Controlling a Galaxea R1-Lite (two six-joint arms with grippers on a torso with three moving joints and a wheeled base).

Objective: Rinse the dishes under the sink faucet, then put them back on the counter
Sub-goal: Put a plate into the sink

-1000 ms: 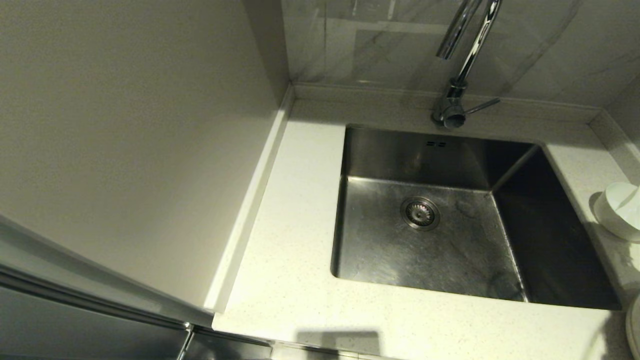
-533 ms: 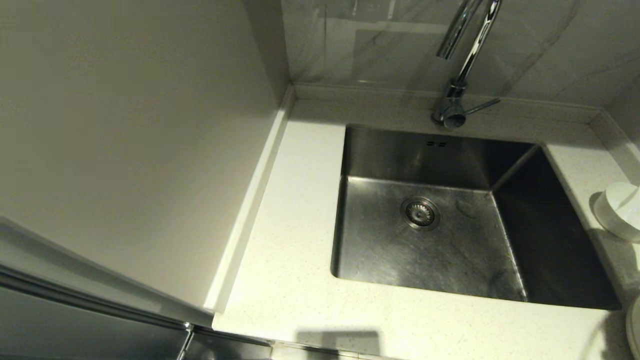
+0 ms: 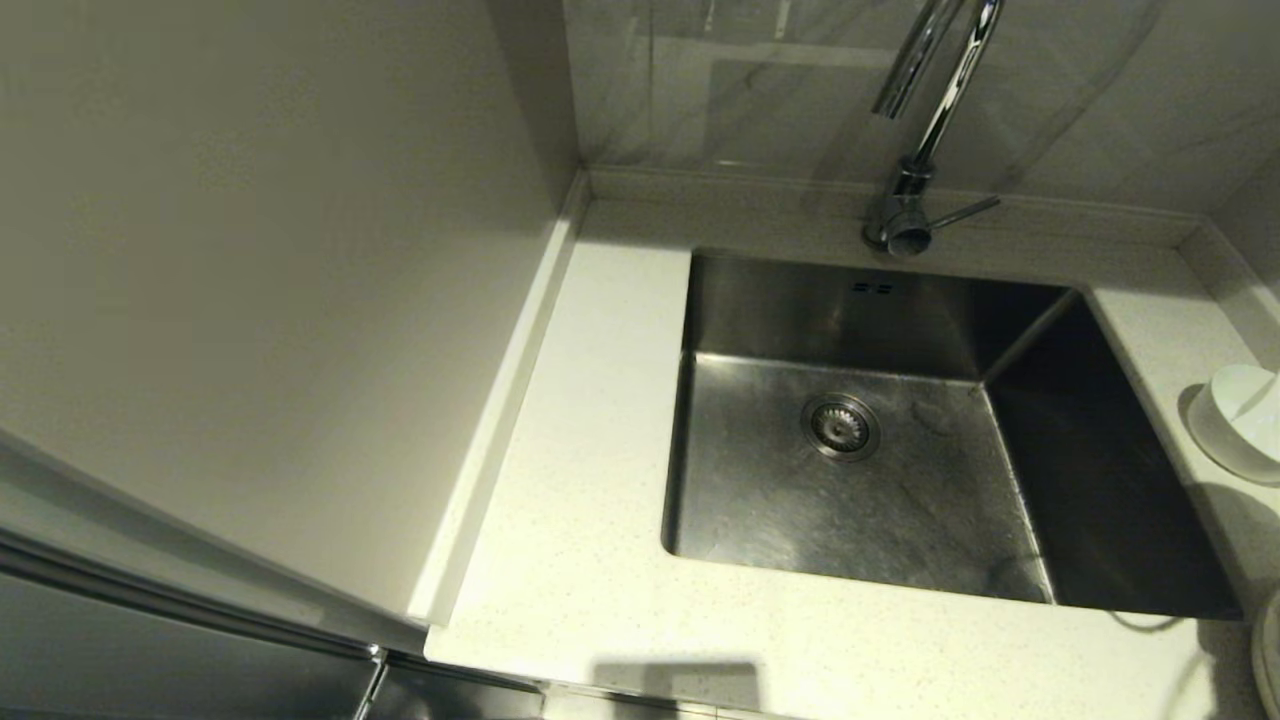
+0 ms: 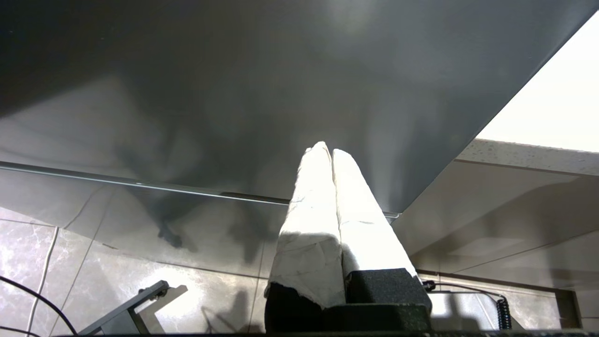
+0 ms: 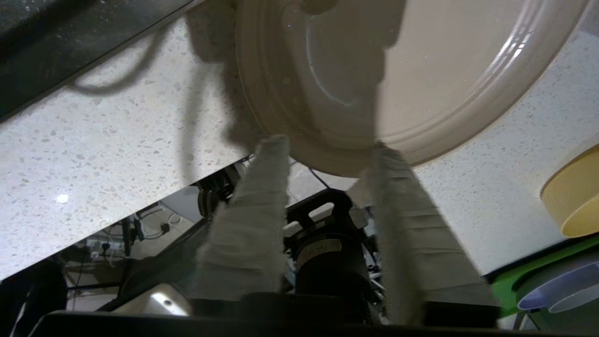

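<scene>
Counter: off-white, finely speckled stone counter [image 3: 590, 420] wraps the basin on the near, left and right sides; low raised edge along the back wall.
Sink: square brushed stainless-steel sink [image 3: 760, 500] set into the counter; nothing lies in it. Round metal drain strainer [image 3: 840, 427] in the floor, two small overflow slots [image 3: 872, 288] high on the back wall.
Faucet: tall shiny chrome gooseneck faucet [image 3: 925, 120] stands behind the basin's back edge, thin side lever pointing right.
Plate: wide cream-white round plate [image 5: 421, 70] lies flat on the counter to the right of the sink, near the front edge; only a sliver of its rim shows in the head view.
Bowl: small white round bowl [image 3: 1240, 420] sits on the counter strip right of the sink, cut by the frame edge, farther back than the plate.
Yellow bowl: pale yellow round bowl [image 5: 573, 196] on the counter, near the plate, apart from it.
Right gripper: right gripper [image 5: 327, 145] at the plate's near rim, jaws parted, one wrapped fingertip to each side; nothing clamped.
Left gripper: left gripper [image 4: 326, 150] parked low by the grey cabinet front, wrapped fingers pressed together, holding nothing.
</scene>
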